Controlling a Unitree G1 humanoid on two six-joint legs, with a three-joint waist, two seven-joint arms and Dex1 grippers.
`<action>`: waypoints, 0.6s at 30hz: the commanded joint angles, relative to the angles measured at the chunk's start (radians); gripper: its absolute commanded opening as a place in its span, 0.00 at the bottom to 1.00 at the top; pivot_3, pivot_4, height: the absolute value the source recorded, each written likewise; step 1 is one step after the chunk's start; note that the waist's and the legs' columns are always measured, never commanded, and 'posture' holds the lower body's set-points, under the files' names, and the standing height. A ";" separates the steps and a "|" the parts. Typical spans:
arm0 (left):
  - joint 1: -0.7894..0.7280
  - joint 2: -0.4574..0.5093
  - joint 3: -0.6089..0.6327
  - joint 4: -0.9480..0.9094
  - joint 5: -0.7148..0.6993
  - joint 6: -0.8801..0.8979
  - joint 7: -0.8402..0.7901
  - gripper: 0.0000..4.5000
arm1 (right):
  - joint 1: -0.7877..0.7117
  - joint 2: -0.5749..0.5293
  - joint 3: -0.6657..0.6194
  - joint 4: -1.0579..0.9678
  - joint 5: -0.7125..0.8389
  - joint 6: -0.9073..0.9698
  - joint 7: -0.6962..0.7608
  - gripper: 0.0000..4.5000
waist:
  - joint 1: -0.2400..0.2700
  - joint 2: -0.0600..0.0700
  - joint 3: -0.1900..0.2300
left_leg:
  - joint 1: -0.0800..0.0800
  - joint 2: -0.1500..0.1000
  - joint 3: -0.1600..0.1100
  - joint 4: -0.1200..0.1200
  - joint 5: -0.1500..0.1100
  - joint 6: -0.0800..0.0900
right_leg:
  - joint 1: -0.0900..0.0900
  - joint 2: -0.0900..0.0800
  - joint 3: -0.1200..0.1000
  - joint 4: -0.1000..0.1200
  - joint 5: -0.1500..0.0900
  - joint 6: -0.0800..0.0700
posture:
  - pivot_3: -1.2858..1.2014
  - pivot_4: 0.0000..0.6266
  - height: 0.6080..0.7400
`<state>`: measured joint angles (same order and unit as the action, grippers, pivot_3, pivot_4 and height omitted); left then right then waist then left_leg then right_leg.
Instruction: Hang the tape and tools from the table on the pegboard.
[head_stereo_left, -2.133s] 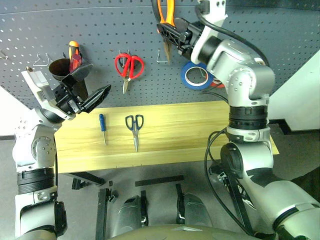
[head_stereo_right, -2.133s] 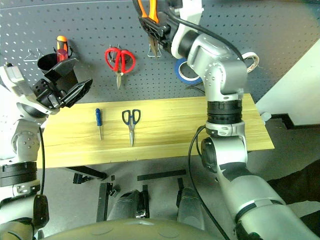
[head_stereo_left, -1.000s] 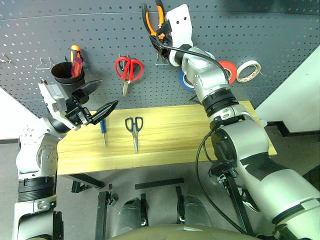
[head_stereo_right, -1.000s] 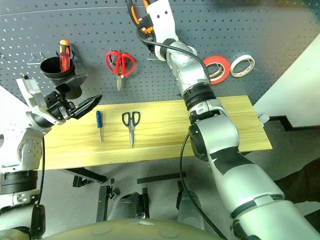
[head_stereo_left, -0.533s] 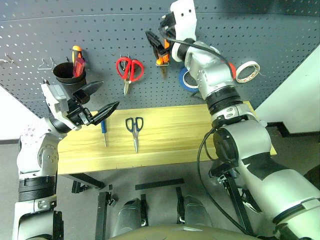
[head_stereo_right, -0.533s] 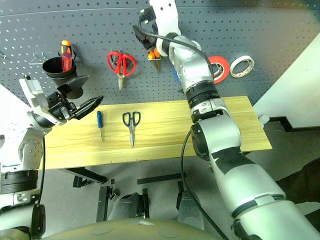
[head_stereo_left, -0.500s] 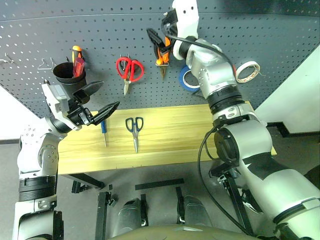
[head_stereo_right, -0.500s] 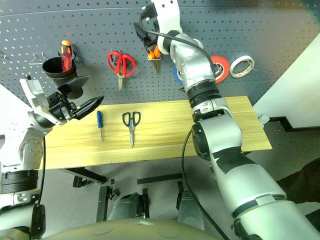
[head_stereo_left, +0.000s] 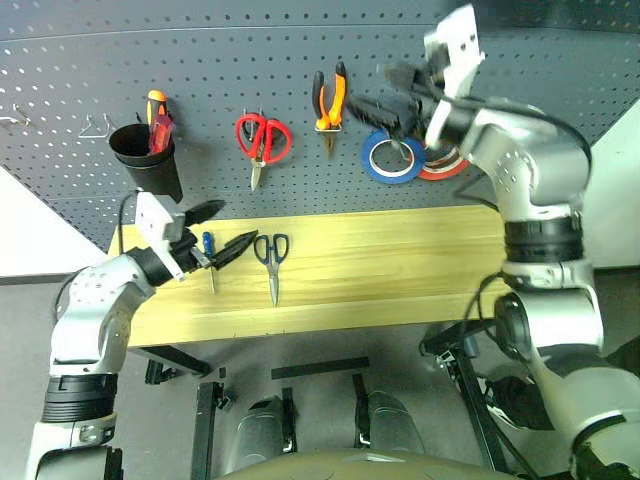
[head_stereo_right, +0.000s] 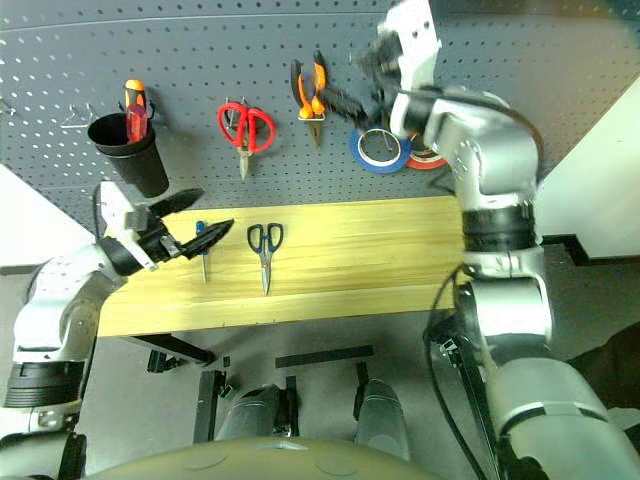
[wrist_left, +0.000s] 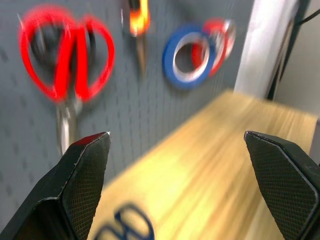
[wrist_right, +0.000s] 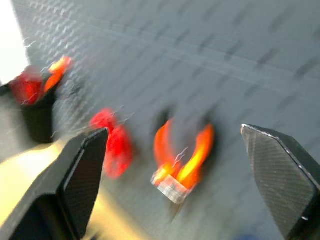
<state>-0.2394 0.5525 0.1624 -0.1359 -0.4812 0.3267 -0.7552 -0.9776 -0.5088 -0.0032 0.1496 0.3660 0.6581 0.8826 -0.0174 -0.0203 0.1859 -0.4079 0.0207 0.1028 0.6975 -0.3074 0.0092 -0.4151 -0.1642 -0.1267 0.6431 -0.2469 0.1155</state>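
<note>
My right claw has let go of the pliers and drawn back from the pegboard; a second ago it was still clamped on them at the hook, and now its black fingers stand wide apart and empty, off to the right of the tool. The pliers hang on their own, orange-and-black handles up, steel nose pointing down. My left claw has come lower, from beside the black cup but still well above the table, its two ribbed, wedge-shaped fingers spread wide with nothing between them. The small blue-handled screwdriver and the dark-handled scissors lie flat on the light, grainy wood, side by side but apart. The blue tape, a flat ring with a white core, hangs on the dark perforated board beside the red tape ring. The red-handled scissors hang to the left of the pliers, and the orange-red screwdriver stands in the cup.
</note>
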 joint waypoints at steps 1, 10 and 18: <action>-0.015 -0.033 -0.023 -0.071 0.018 0.118 0.135 1.00 | 0.077 -0.081 0.041 -0.119 0.057 0.015 0.166 0.99 | 0.006 0.000 0.000 | 0.000 0.000 0.000 0.000 0.000 0.000 | 0.000 0.000 0.000 0.000 0.000 0.000 | 0.54 0.23 1.00; -0.094 -0.145 -0.146 -0.018 0.181 0.327 0.398 1.00 | 0.182 -0.120 0.112 0.024 -0.029 -0.147 0.276 0.99 | 0.014 0.000 0.001 | 0.001 -0.001 -0.001 0.001 0.000 0.000 | 0.004 0.000 -0.001 -0.003 0.000 0.000 | 0.54 0.29 1.00; -0.149 -0.255 -0.183 0.041 0.260 0.556 0.570 1.00 | 0.168 -0.051 0.097 0.230 -0.050 -0.323 0.321 0.99 | 0.012 0.002 0.017 | 0.001 0.000 -0.002 0.001 -0.001 0.001 | 0.006 0.000 -0.002 -0.010 0.000 0.000 | 0.53 0.40 1.00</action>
<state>-0.3718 0.2993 -0.0226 -0.0953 -0.2446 0.8511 -0.2150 -0.7864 -0.5625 0.1075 0.3702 0.3278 0.4057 1.1894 -0.0058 -0.0185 0.2028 -0.4059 0.0205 0.0997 0.6980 -0.3082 0.0107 -0.4089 -0.1638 -0.1287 0.6333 -0.2468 0.1156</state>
